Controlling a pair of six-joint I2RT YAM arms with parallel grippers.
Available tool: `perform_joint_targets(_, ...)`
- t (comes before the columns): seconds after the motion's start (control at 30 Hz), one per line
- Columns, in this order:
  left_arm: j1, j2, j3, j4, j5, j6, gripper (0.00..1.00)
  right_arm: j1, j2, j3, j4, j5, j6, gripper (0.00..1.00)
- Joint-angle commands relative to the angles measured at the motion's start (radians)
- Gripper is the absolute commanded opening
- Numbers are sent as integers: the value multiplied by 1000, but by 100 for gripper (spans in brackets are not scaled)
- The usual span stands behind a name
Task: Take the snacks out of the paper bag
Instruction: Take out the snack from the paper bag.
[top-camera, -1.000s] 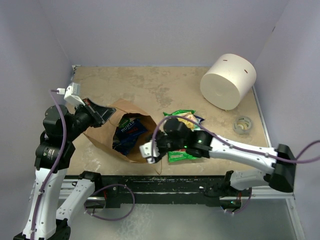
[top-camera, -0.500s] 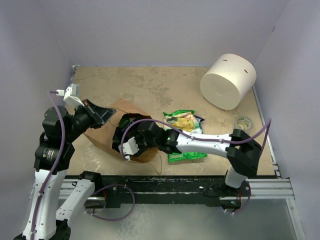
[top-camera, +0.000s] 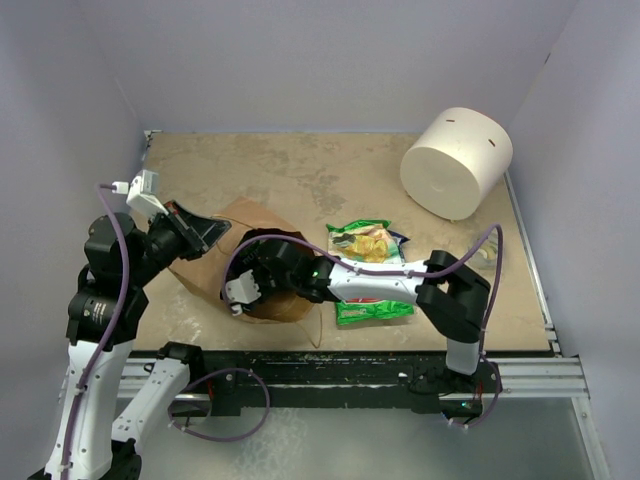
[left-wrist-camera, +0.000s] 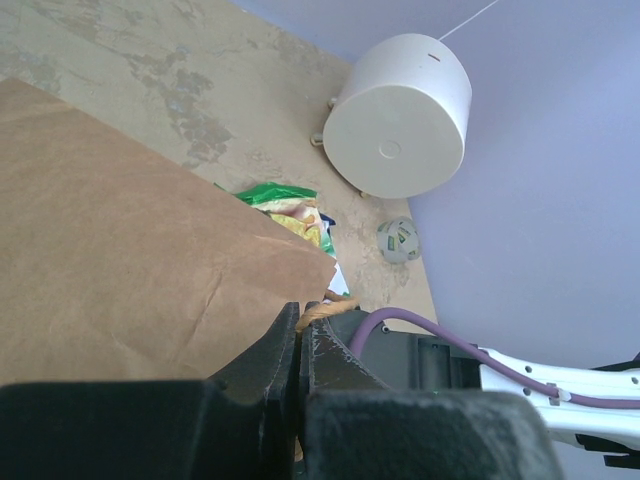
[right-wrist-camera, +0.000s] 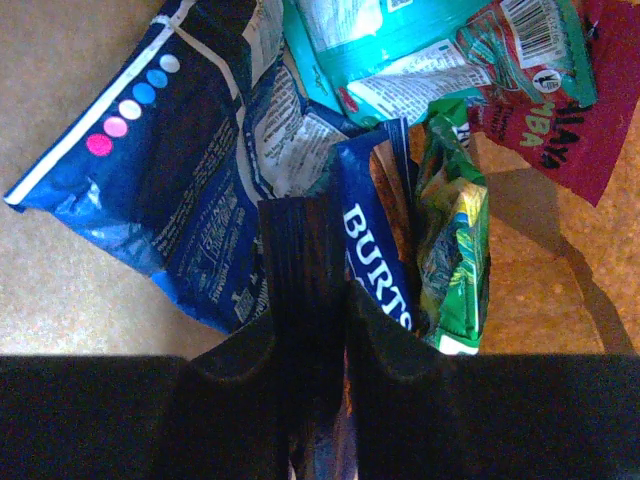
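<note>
The brown paper bag (top-camera: 205, 270) lies on its side with its mouth toward the right. My left gripper (top-camera: 203, 229) is shut on the bag's twisted cord handle and holds the mouth up. My right gripper (top-camera: 243, 288) is deep inside the bag. In the right wrist view its jaws (right-wrist-camera: 345, 285) are closed on the edge of a blue "BURTS" packet (right-wrist-camera: 375, 250). Around it lie a big dark-blue packet (right-wrist-camera: 170, 170), a teal packet (right-wrist-camera: 380, 40), a red packet (right-wrist-camera: 560, 90) and a green packet (right-wrist-camera: 455, 250). A yellow-green packet (top-camera: 365, 240) and a green packet (top-camera: 372, 311) lie on the table outside.
A big white cylinder (top-camera: 456, 162) lies at the back right, and it also shows in the left wrist view (left-wrist-camera: 400, 115). A tape roll (top-camera: 487, 250) sits near the right edge. Walls close in the left, back and right sides.
My right arm has swung left from beside the packets on the table and pushed its gripper into the bag's mouth. The left gripper has kept hold of the bag's handle.
</note>
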Motion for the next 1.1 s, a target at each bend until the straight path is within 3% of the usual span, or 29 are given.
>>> perform_joint_targets(0.0,-1,3,54,21,-17,52,0,3,-20,65,-4,-9,32,16)
perform_joint_targets(0.13,-1,14,84,9,-38,82,0,4,-86,55,-40,-28,76,0)
perform_joint_targets(0.67,-1,-7,77,12,-25,119,0,4,-358,-59,-94,-62,252,0)
perform_joint_targets(1.07,-1,5,65,4,-27,130,0,4,-654,67,-369,-159,431,0)
